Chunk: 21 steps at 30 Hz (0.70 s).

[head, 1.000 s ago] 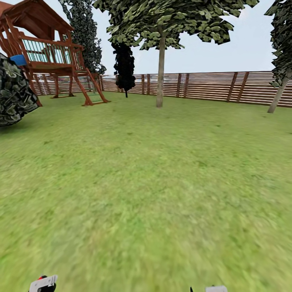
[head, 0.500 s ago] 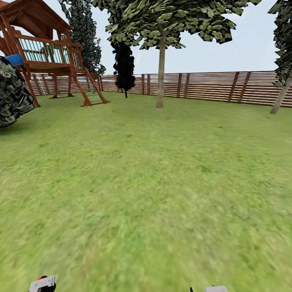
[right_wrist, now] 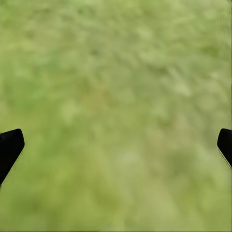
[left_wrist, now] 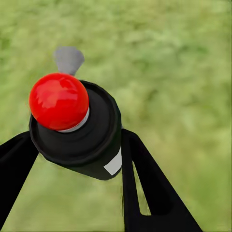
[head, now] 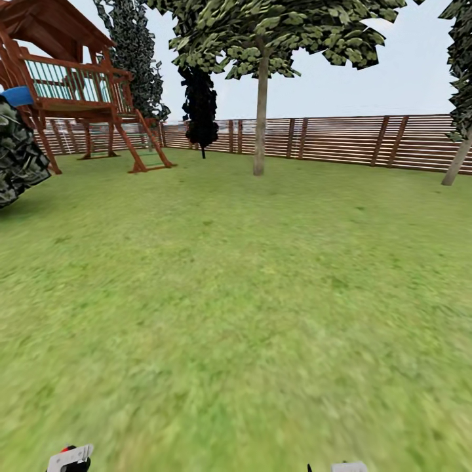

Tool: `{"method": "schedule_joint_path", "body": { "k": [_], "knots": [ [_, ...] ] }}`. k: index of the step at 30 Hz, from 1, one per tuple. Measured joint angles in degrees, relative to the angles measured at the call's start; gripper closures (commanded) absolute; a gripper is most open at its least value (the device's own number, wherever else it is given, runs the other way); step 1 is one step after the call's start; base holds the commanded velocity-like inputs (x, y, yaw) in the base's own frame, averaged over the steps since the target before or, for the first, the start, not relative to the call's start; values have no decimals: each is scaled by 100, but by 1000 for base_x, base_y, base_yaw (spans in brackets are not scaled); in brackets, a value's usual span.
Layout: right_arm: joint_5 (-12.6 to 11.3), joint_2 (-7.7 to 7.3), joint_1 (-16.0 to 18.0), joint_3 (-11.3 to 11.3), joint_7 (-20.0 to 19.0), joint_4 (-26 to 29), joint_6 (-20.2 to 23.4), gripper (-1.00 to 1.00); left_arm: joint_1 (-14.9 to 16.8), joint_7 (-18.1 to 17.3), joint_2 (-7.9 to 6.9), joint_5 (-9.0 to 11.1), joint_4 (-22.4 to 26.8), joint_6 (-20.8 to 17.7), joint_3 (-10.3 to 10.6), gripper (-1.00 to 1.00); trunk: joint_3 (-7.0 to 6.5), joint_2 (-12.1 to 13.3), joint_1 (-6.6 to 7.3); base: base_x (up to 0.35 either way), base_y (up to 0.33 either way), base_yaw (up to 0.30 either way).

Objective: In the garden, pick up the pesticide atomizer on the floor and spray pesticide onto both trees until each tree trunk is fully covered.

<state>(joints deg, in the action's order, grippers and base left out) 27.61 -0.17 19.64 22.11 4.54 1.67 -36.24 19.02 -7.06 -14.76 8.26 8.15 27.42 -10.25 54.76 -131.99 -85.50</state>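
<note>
A wide lawn [head: 236,295] runs to a slatted wooden fence [head: 341,139]. A tree [head: 261,98] with a pale trunk stands ahead by the fence, another [head: 459,157] leans at the right edge, and a wooden playhouse [head: 72,92] stands far left. The left gripper [left_wrist: 72,159] is clamped on the black atomizer [left_wrist: 79,125] with its red cap. The right gripper [right_wrist: 116,145] is spread wide, holding nothing.

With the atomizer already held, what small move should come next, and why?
Probably keep rolling forward toward the tree trunk straight ahead. The left gripper is shut on the atomizer, but open lawn separates it from the trunk, likely too far to spray.
</note>
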Motion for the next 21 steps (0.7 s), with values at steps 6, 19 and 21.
{"method": "schedule_joint_path", "body": {
  "k": [6, 19, 21],
  "knots": [
    [0, 0, 0, 0, 0, -1, 0, -100, 1, 1, 0, 0, 0, 0, 0, 100, 0, 0, 0, 338, 0, 0],
    [0, 0, 0, 0, 0, 0, 0, -100, 0, 1, 0, 0, 1, 0, 0, 100, 0, 0, 0, 338, 0, 0],
    [0, 0, 0, 0, 0, -2, 0, -100, 1, 1, 3, 0, 0, 0, 0, 100, 0, 0, 0, 338, 0, 0]
  ]
}}
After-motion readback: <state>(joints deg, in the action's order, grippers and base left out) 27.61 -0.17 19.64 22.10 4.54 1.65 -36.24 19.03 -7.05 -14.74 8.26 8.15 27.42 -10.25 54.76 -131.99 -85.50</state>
